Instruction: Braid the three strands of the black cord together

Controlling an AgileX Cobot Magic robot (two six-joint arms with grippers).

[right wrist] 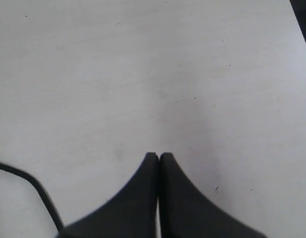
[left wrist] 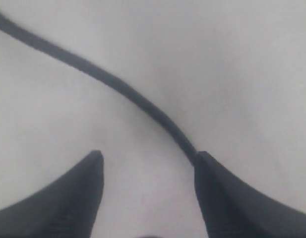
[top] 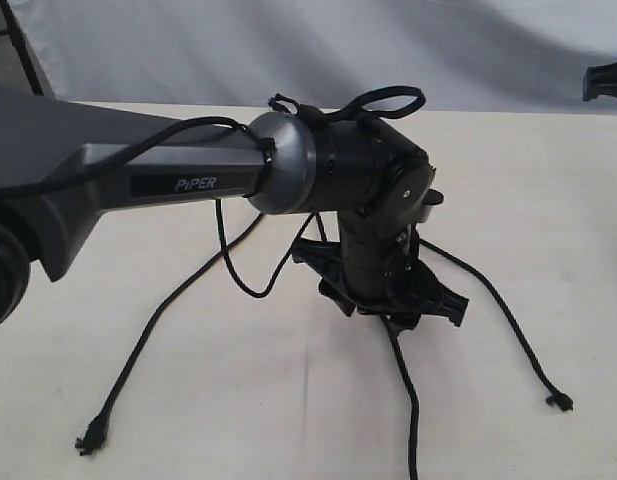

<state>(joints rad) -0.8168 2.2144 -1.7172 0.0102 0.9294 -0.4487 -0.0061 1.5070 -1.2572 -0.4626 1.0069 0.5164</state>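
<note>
The cord (top: 412, 400) lies on the white table (top: 548, 200). Its three strands (top: 488, 285) fan out from under the left arm (top: 168, 165) toward the near edge. One ends in a knot (top: 90, 437) by the near left corner and one in a knot toward the near right. The middle strand runs out of view. The left gripper (top: 393, 315) points down over that middle strand, jaws released and half open. In the blurred wrist view the strand meets one fingertip (left wrist: 205, 163), perhaps touching it. The right gripper (right wrist: 158, 156) hangs over bare table, jaws clenched on nothing. Beside it curves a black line (right wrist: 36, 184), strand or cable.
</note>
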